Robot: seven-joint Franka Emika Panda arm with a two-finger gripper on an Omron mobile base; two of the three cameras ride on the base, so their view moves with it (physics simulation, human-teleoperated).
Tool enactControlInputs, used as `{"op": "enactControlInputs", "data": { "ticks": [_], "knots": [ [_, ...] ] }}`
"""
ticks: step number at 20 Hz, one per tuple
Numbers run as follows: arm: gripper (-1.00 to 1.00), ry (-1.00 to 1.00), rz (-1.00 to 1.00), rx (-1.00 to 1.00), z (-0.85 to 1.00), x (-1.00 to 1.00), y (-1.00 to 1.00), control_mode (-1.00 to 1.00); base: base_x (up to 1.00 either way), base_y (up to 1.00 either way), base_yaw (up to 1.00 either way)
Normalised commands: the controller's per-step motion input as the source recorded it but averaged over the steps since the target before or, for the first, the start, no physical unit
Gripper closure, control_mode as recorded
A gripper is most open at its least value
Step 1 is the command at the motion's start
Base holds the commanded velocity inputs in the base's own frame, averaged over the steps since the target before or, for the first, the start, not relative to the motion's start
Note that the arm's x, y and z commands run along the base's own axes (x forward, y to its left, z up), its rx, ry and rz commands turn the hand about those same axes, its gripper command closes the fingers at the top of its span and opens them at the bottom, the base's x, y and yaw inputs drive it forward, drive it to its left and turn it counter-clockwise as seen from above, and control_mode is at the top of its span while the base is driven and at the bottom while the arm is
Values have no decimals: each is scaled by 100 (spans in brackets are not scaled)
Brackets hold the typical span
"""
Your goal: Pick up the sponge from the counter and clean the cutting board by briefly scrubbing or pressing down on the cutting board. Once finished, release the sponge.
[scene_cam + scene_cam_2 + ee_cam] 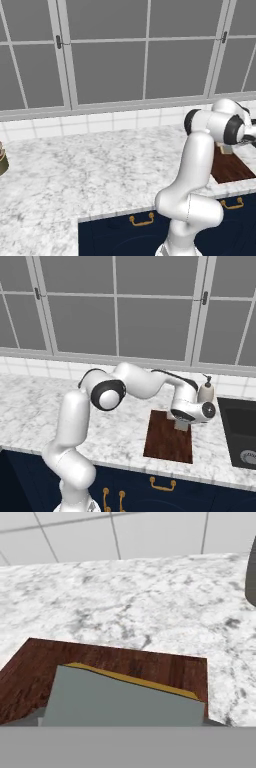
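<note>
White arm reaches forward-right, gripper [183, 426] pointing downward, holding a block.

- The left base view looks forward and down from behind the arm, with the cutting board [231, 167] at its far right edge.
- The right base view faces the same counter [30, 406] from the other side, the board [169, 437] near centre.
- The hand view sits close above the board [150, 662], looking toward the tiled wall [125, 534].

sponge [120, 704]: 1
cutting board [167, 443]: 1
soap dispenser [206, 391]: 1
sink [242, 431]: 1
brass handles [142, 220]: 2 in left base view
</note>
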Motion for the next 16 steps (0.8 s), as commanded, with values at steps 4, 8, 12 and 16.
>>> {"op": "enactControlInputs", "data": {
  "ticks": [4,8,12,16],
  "knots": [
    [100,-3,0,0,-3,-61,-10,-100,0,0,0],
    [100,-10,0,0,0,-69,-21,-100,0,0,0],
    [100,-15,0,0,0,-77,-25,-100,0,0,0],
    [100,-15,2,0,0,-81,-26,-100,0,0,0]
  ]
}}
